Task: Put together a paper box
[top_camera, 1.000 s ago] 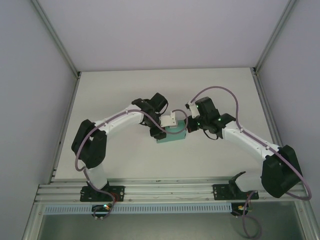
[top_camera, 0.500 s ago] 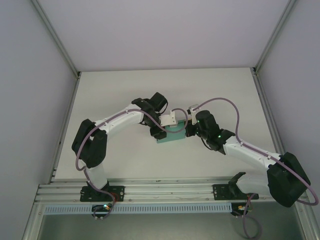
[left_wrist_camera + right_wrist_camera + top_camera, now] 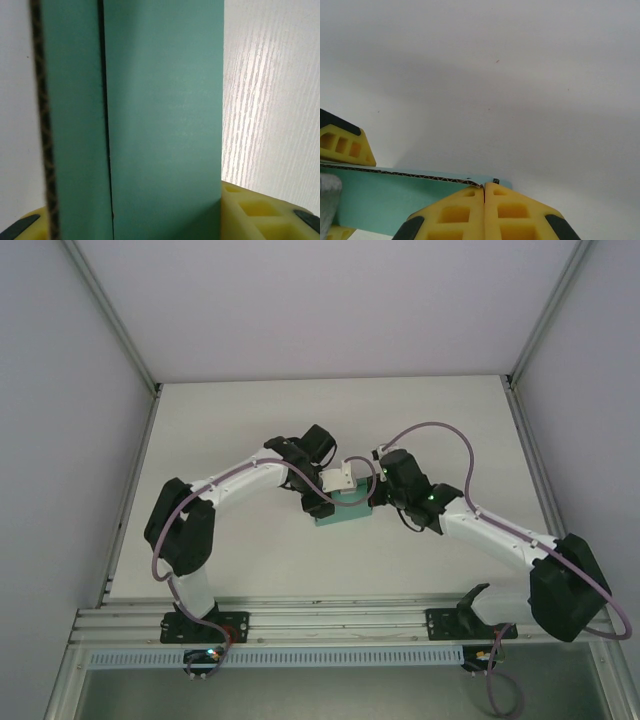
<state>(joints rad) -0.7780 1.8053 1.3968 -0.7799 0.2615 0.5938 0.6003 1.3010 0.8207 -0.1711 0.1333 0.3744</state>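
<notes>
A small, shallow paper box [image 3: 345, 511] of teal-green card is near the middle of the white table [image 3: 250, 420], between the two arms. Close up, its surface is smooth and matte. A dark seam runs between two panels, and one cut edge is brown and corrugated (finely striped). The left gripper [image 3: 145, 222] has a yellow finger on each side of the box; I cannot tell whether it squeezes or only flanks it. The right gripper [image 3: 484, 200] is clenched and empty, its joined tips touching the box's corrugated edge near a corner.
</notes>
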